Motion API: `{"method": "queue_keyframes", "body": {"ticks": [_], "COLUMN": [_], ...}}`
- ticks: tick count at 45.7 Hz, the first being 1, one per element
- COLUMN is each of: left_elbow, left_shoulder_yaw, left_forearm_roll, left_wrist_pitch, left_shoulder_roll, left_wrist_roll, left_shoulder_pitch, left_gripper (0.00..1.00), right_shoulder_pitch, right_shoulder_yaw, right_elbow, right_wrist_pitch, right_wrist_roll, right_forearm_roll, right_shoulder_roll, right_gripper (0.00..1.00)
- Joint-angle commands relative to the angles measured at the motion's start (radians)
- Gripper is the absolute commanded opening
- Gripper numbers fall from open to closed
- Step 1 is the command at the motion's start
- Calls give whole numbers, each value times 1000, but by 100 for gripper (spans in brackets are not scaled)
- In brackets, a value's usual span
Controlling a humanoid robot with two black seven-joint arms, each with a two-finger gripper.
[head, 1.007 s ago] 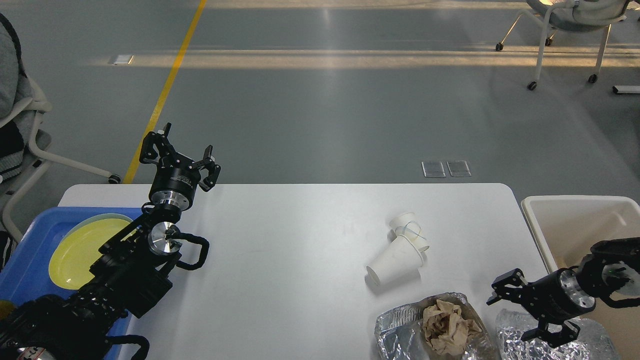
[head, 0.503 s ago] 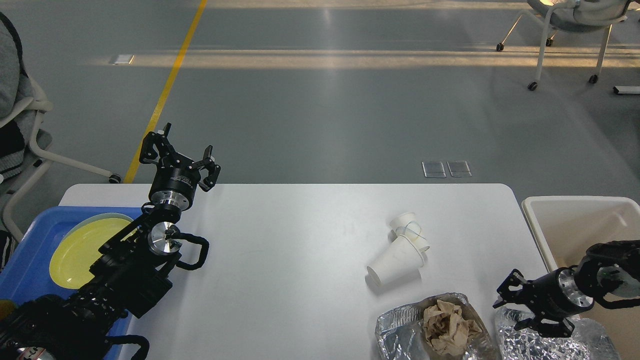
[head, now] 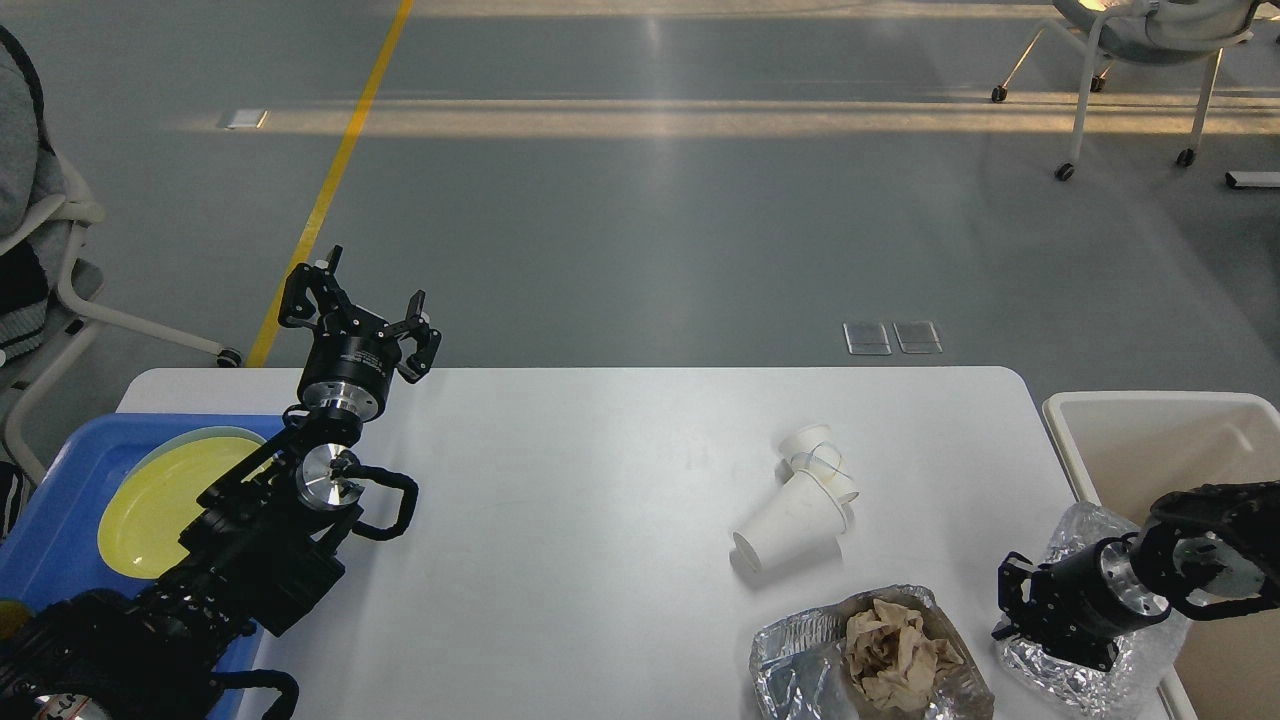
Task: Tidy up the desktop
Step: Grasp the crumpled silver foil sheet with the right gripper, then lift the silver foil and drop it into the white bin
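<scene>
The white desktop (head: pixel 600 520) holds several nested white paper cups (head: pixel 800 500) lying on their sides right of centre. A foil dish (head: pixel 800 650) with crumpled brown paper (head: pixel 895 650) sits at the front edge. My right gripper (head: pixel 1012 608) is low at the front right, shut on a crumpled foil sheet (head: pixel 1085 525) that rises behind its wrist. My left gripper (head: pixel 360 318) is open and empty, held up over the table's far left edge.
A blue tray (head: pixel 60 480) with a yellow plate (head: pixel 160 490) lies at the left under my left arm. A cream-white bin (head: pixel 1150 430) stands beside the table's right edge. Chairs stand on the floor beyond.
My right gripper dropped onto the crumpled foil and closed on it. The foil has bunched up and risen toward the bin. The left arm has not moved.
</scene>
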Motion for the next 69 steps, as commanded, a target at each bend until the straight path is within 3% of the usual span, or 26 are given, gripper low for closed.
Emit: {"method": "queue_keyframes", "body": {"ticks": [1, 14, 27, 54, 63, 69], "left_elbow": [0, 0, 0, 0, 0, 0], "left_shoulder_yaw": [0, 0, 0, 0, 0, 0], "left_forearm_roll": [0, 0, 0, 0, 0, 0], "left_wrist_pitch": [0, 0, -1, 0, 0, -1], "left_shoulder_roll": [0, 0, 0, 0, 0, 0], "left_wrist_roll": [0, 0, 0, 0, 0, 0], "left_shoulder_pitch": [0, 0, 0, 1, 0, 0], "left_gripper": [100, 100, 100, 100, 100, 100], "right_shoulder_pitch": [52, 245, 595, 1353, 1419, 1319], "right_shoulder_yaw": [-16, -37, -39, -7, 36, 18], "right_elbow": [3, 7, 7, 148, 169, 148], "right_wrist_pitch": [13, 128, 327, 327, 327, 327], "right_wrist_roll": [2, 2, -3, -3, -4, -6], "right_forearm_roll": [-41, -170, -265, -271, -267, -290], "right_shoulder_roll": [-17, -129, -183, -102, -100, -100], "right_gripper": [0, 0, 0, 0, 0, 0]}}
